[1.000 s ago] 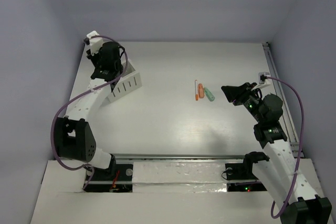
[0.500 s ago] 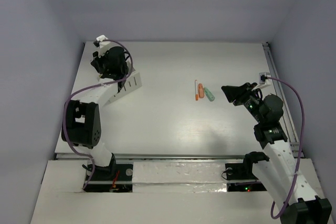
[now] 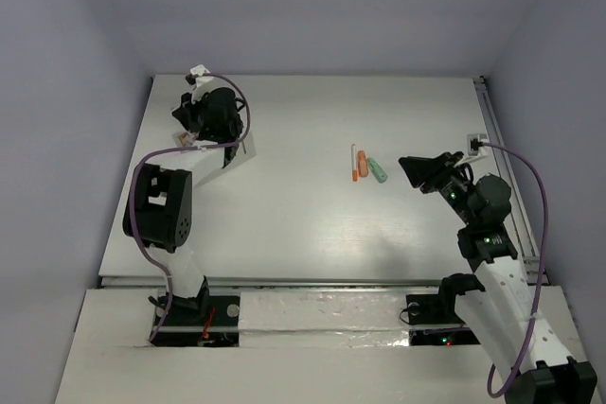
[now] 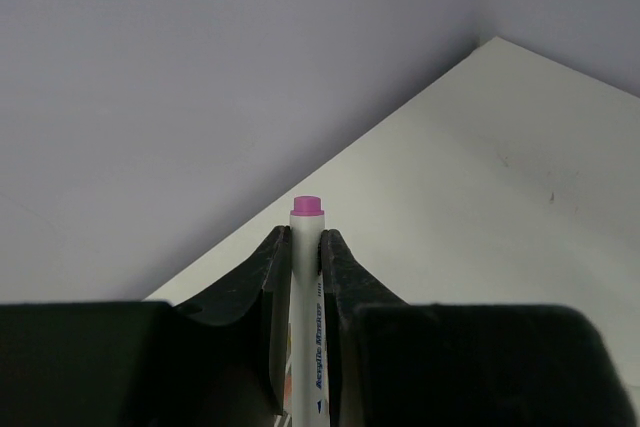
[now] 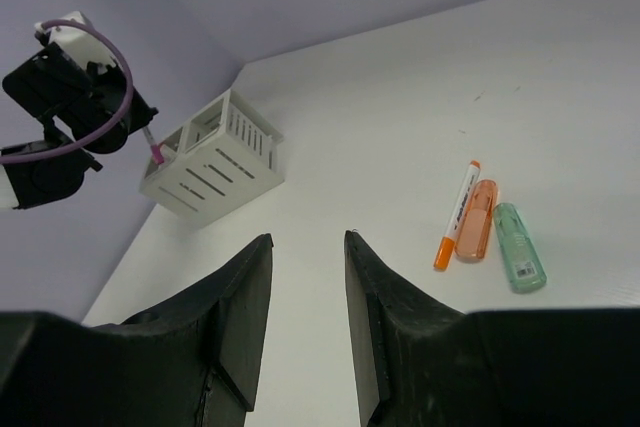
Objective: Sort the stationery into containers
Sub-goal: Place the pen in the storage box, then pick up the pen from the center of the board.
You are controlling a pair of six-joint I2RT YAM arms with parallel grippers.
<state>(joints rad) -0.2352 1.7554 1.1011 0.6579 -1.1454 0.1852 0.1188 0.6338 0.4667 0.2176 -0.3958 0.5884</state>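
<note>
Left wrist view: a thin white pen with a magenta end [image 4: 306,292] runs straight up the middle of the picture. It is clamped between the two black fingers of the left end effector [image 4: 304,239], and its magenta cap pokes out just past the fingertips. Blue lettering runs along the barrel. Beyond it lie the pale table [image 4: 480,177] and a lilac wall [image 4: 200,77].

Right wrist view: the pen's magenta tip sits at the rim of the white organiser box [image 5: 215,157], at its left end. Whether the tip is inside a compartment cannot be told. The box stands near the table's far-left corner, slotted side toward the camera, both compartments open at the top. A purple cable [image 5: 130,92] loops over the left arm above it.

Well apart to the right, three things lie side by side on the table. They are a white pen with an orange end [image 5: 457,215], an orange marker [image 5: 478,234] close against it, and a mint-green marker [image 5: 520,260] just beside that. In the foreground, the right end effector [image 5: 306,239] is released, its fingers apart with nothing between them.

Top external view: the left arm hides most of the box, and the right end effector is near the three loose items, to their right.
</note>
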